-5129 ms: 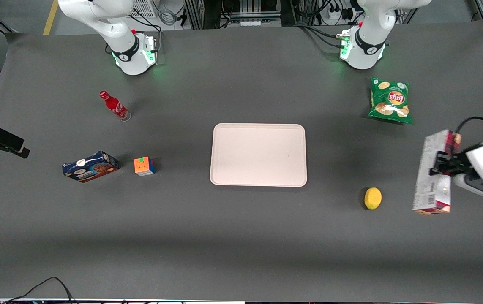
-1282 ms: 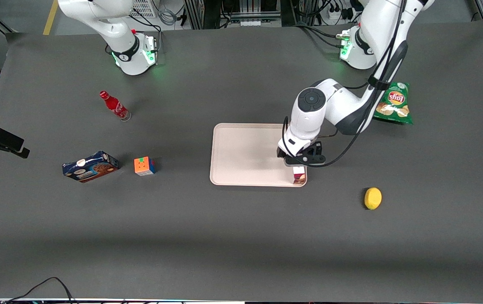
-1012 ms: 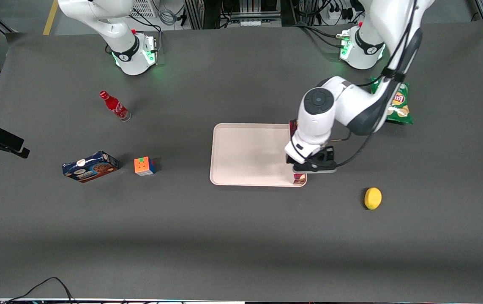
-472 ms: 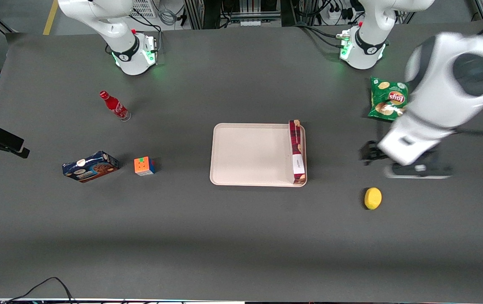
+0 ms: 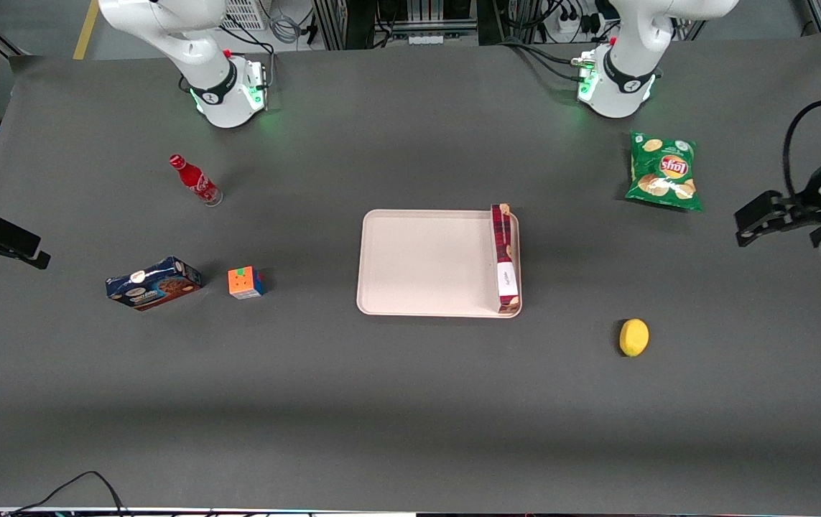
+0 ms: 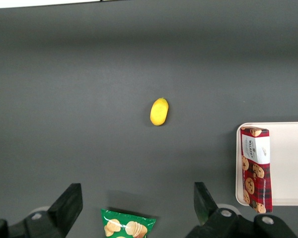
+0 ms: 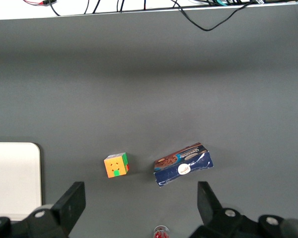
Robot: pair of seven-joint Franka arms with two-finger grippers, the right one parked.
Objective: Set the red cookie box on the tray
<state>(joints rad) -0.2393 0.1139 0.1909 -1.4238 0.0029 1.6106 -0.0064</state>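
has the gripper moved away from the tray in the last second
Yes. The gripper, open and empty, has pulled back from the red cookie box on the tray to the working arm's end of the table, past the chip bag.

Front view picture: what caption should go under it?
Red cookie box lies on the tray; open end effector empty near the chips bag.

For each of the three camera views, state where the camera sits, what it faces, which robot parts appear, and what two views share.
Front view: high, facing both arm bases; tray holds the red cookie box; open gripper at the working arm's end.
Left wrist view: looks down past its own fingers at lemon, chip bag.
Right wrist view: parked fingers, cube, blue box.
Shared: both wrist views show the tray.
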